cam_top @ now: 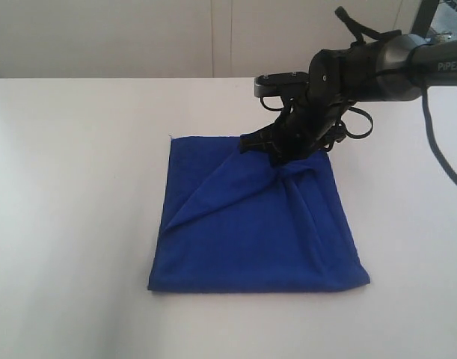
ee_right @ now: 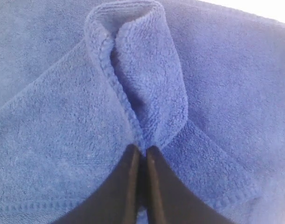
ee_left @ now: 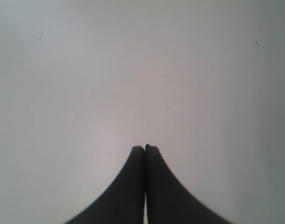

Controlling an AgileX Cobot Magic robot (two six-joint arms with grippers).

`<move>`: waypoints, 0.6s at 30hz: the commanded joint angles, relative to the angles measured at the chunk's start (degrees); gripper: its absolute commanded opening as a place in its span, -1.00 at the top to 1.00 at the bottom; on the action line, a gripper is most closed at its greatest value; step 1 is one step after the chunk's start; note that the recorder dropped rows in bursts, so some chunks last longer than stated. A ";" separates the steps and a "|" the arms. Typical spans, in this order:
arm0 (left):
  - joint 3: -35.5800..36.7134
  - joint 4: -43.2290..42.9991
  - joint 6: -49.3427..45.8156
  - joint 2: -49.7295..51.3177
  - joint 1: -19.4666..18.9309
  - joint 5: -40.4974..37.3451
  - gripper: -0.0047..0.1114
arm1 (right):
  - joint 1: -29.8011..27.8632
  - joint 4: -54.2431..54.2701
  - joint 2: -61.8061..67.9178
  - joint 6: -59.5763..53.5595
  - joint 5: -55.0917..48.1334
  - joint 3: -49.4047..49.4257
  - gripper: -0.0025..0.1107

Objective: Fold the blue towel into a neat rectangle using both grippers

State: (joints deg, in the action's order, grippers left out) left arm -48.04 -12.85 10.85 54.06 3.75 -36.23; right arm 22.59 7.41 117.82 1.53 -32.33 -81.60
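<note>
The right gripper (cam_top: 288, 153), a black narrow-fingered hand on a thick black jointed arm, is pressed together on a bunched ridge of cloth at the far edge of the deep royal-blue terry towel (cam_top: 250, 232). The right wrist view shows its tips (ee_right: 141, 149) nipping the stitched hem (ee_right: 115, 88). The white table top (cam_top: 78, 149) lies bare around the towel, which is spread roughly square with a diagonal crease (cam_top: 206, 196) running from the pinch toward its left edge. The left gripper (ee_left: 145, 148) is shut on nothing, off the towel over bare table. Pulling with one hand alone would likely drag the towel askew, and so small a bite could slip free.
</note>
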 commanded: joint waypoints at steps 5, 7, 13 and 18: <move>0.02 0.13 0.30 -0.46 0.02 -0.69 0.92 | -0.31 0.07 -0.51 -0.44 0.31 0.18 0.77; 0.02 0.13 0.30 -0.46 0.02 -0.69 0.92 | -0.31 0.07 -0.51 -0.44 0.31 0.18 0.66; 0.02 0.13 0.30 -0.46 0.02 -0.69 0.92 | -0.31 0.92 -0.51 -0.44 0.31 0.18 0.57; 0.02 0.13 0.30 -0.46 0.02 -0.69 0.92 | -0.31 1.64 -0.51 -0.44 0.31 0.18 0.57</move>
State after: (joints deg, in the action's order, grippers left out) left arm -48.04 -12.85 10.85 54.06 3.75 -36.23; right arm 22.59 8.65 117.82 1.41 -32.33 -81.60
